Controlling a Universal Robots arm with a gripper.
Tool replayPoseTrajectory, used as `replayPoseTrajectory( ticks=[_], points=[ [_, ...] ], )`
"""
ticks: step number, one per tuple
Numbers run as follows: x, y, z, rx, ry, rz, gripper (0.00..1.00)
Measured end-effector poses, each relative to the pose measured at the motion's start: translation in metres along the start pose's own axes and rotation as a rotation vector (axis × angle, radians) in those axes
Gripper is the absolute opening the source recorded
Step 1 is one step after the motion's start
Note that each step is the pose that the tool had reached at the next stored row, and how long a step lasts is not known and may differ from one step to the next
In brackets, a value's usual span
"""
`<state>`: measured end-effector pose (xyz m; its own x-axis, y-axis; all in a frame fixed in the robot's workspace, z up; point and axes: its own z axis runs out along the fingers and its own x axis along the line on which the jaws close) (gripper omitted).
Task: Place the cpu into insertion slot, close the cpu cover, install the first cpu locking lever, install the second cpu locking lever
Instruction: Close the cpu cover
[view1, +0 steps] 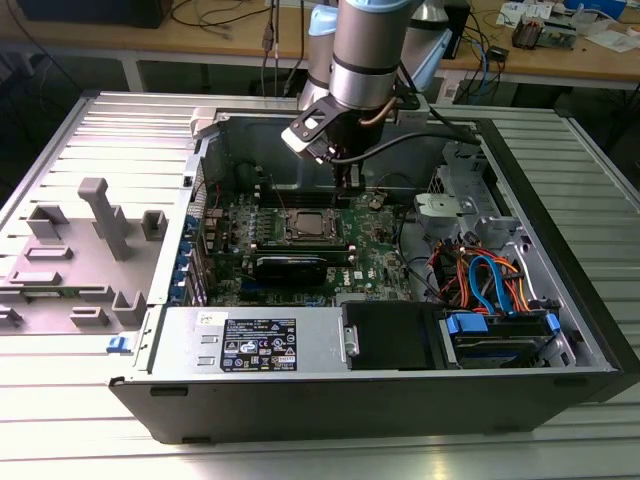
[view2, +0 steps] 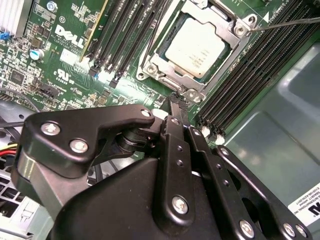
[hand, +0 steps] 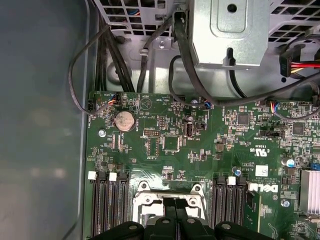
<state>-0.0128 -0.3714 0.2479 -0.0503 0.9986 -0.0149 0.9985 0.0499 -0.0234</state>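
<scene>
Cpu (view2: 197, 47) seated in slot (view2: 239, 31), cover (view2: 172, 80) flat over its edges. Pincer (view2: 177, 100) narrow, fingers pressed together, tips at the cover's edge; contact unclear. Thin lever (view2: 285, 22) runs off from a slot corner. Memory slots (view2: 250, 85) flank both sides. Exterior view: pincer just above board (view1: 380, 240), frame centre, inside open case (view1: 560, 330) on ribbed counter (view1: 90, 130).

First wrist view: gripper (hand: 175, 204) hides most of the cpu cover (hand: 145, 198). Exterior view: arm (view1: 370, 50) cut off at frame's top edge.
</scene>
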Motion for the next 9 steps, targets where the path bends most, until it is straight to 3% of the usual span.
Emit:
replayPoseTrajectory(
  ticks=[9],
  points=[
    [0.0003, -0.0047, 0.0016, 0.0002, 0.0001, 0.000, 0.11]
  ],
)
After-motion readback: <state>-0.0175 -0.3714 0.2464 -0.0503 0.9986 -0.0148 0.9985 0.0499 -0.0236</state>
